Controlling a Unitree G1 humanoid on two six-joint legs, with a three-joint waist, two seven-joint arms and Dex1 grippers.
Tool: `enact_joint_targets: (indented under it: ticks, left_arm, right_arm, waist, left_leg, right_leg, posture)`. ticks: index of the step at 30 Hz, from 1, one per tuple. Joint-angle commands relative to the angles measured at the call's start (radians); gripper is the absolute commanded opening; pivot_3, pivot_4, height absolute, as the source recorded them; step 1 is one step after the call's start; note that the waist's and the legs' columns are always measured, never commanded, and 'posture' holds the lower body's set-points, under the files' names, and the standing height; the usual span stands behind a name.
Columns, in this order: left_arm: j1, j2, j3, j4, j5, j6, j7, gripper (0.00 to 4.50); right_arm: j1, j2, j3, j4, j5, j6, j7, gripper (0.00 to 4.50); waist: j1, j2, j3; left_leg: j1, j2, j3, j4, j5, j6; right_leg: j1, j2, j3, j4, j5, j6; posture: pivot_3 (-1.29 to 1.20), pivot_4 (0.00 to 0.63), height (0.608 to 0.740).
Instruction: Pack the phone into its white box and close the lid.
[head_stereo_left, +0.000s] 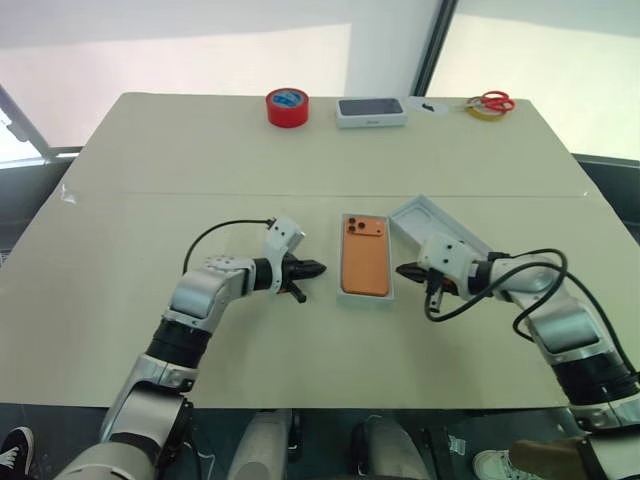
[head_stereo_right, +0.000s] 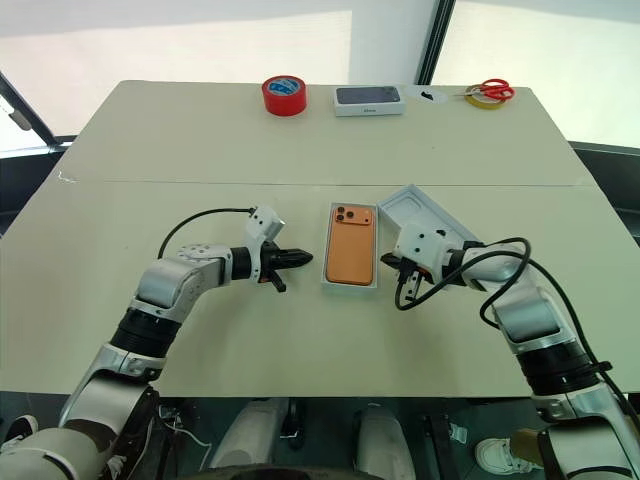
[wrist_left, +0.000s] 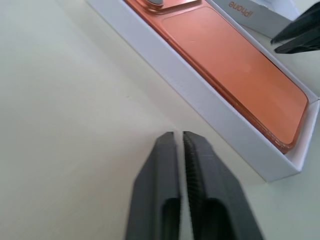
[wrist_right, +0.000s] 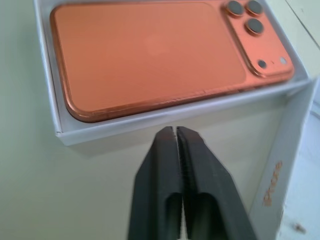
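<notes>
Pale beige table (head_stereo_left: 150, 330) with a seam across, bright white wall behind, dark post (head_stereo_left: 434, 45).

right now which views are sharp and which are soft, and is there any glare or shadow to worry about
Head views: evenly lit and sharp, with bright windows washing out the background behind the table. Left wrist view: the phone in the white box is fairly crisp, the left gripper soft at its base. Right wrist view: a soft sheen on the phone, a faint shadow beneath the box wall, the right gripper blurred.
</notes>
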Motion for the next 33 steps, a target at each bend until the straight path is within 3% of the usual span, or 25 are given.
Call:
enact_joint_targets:
  ticks: [1, 5, 6, 12, 19, 31, 33]
  left_arm:
    - [0.006, 0.052, 0.061, -0.081, -0.026, -0.053, -0.041, 1.78]
    - [0.039, 0.1, 0.076, -0.096, -0.021, -0.2, -0.127, 3.82]
    - [0.046, 0.107, 0.075, -0.101, -0.019, -0.237, -0.148, 3.85]
    - [0.129, 0.187, 0.155, -0.125, -0.067, -0.426, -0.306, 3.85]
    - [0.229, 0.251, 0.18, -0.173, -0.108, -0.53, -0.45, 3.85]
    - [0.287, 0.241, 0.166, -0.219, -0.054, -0.601, -0.395, 3.85]
    - [0.299, 0.236, 0.162, -0.238, -0.059, -0.592, -0.385, 3.85]
  right_arm:
    - [-0.053, -0.031, -0.092, -0.068, 0.068, 0.105, -0.016, 1.79]
    - [-0.076, -0.059, -0.057, -0.058, -0.011, 0.112, -0.08, 3.89]
    - [-0.079, -0.065, -0.045, -0.052, -0.028, 0.111, -0.09, 4.41]
    - [-0.117, -0.08, 0.045, -0.114, -0.013, 0.409, -0.073, 4.47]
    - [-0.204, -0.06, 0.087, -0.049, -0.031, 0.598, -0.135, 4.47]
    - [-0.252, -0.13, 0.195, -0.061, -0.008, 0.661, -0.061, 4.47]
    - [-0.272, -0.132, 0.202, -0.039, -0.011, 0.659, -0.059, 3.97]
  waist:
    - [0.0, 0.001, 0.0]
    - [0.0, 0.001, 0.0]
    - [0.0, 0.001, 0.0]
    - [-0.006, 0.002, 0.001]
    - [-0.02, 0.004, 0.001]
    - [-0.024, 0.006, 0.002]
    - [-0.025, 0.006, 0.002]
  left_leg:
    - [0.0, 0.0, 0.0, 0.0, 0.0, 0.0]
    - [0.0, 0.0, 0.0, 0.0, -0.002, -0.001]
    - [0.0, 0.0, 0.0, 0.0, -0.002, -0.001]
    - [-0.001, 0.0, 0.0, -0.001, -0.003, 0.001]
    - [-0.001, 0.0, 0.0, -0.001, -0.006, 0.006]
    - [-0.001, 0.0, 0.0, -0.001, -0.007, 0.007]
    - [-0.001, 0.0, 0.0, -0.001, -0.007, 0.007]
  right_leg:
    - [-0.001, 0.0, 0.0, 0.0, 0.0, 0.0]
    - [-0.004, 0.0, 0.0, -0.001, 0.0, 0.0]
    - [-0.004, 0.0, 0.0, -0.001, 0.0, 0.0]
    - [-0.005, -0.001, 0.0, -0.002, 0.0, 0.0]
    - [-0.005, -0.002, 0.0, -0.002, 0.0, -0.001]
    - [-0.005, -0.001, 0.0, -0.003, 0.0, -0.001]
    - [-0.005, -0.001, 0.0, -0.003, 0.0, -0.001]
  posture:
    - [0.0, 0.15, 0.735]
    - [0.0, 0.15, 0.735]
    - [0.0, 0.15, 0.735]
    - [0.0, 0.15, 0.735]
    - [0.0, 0.15, 0.735]
    - [0.0, 0.15, 0.735]
    - [0.0, 0.15, 0.735]
